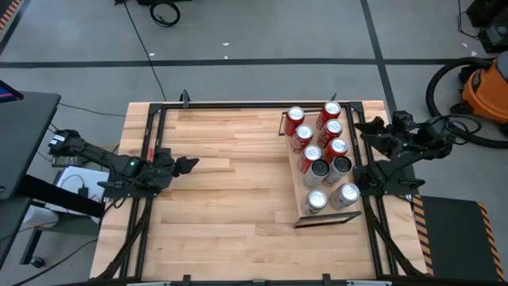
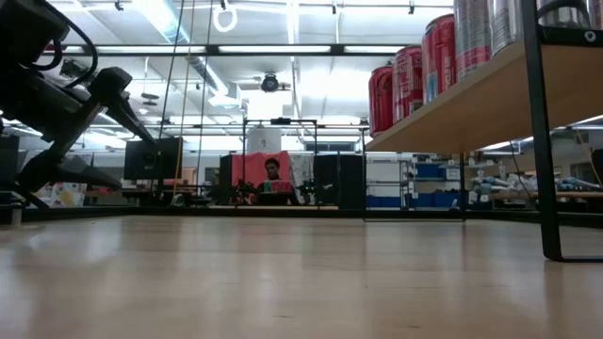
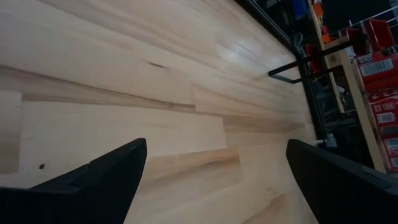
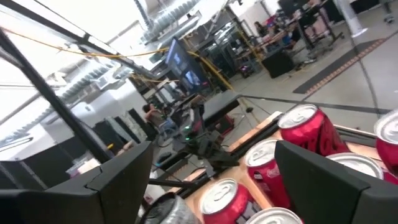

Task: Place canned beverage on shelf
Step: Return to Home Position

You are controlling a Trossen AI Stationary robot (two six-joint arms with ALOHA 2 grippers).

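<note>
Nearest the work: left gripper [image 3: 216,149] low over bare tabletop [image 1: 238,183], fingers wide apart, nothing btwn them. Over at the table's right edge, right gripper [image 4: 214,146] just beside the shelf [image 1: 304,184], fingers likewise spread, empty, aimed across the can tops.

Next out: cans [image 1: 311,152] all up on the shelf, ten by the high view, two rows along the board, upright, close-packed. Touching or not: can't tell. None on the tabletop. In low view, board raised on dark legs [image 2: 536,132], clear of the table.

Handling, as a judgement: thin aluminium, stiff enough if full, easily dented w/ a hard squeeze. Smooth, slick sides. Tall and narrow, so tippy if nudged. Full or empty not visible, so weight unknown. Best hold probably mid-body from the side, one finger each side of the round wall, moderate force. Little room btwn neighbours for a finger; end cans prob. easier to reach.

Hard to make out: labels blurred from above, beside the lids. Red vs silver clear, pink not. In low view, most cans cut off at the top edge. In right wrist view, some hidden behind own fingers. Farthest off, a person [image 2: 273,177] seated, too small for detail.
</note>
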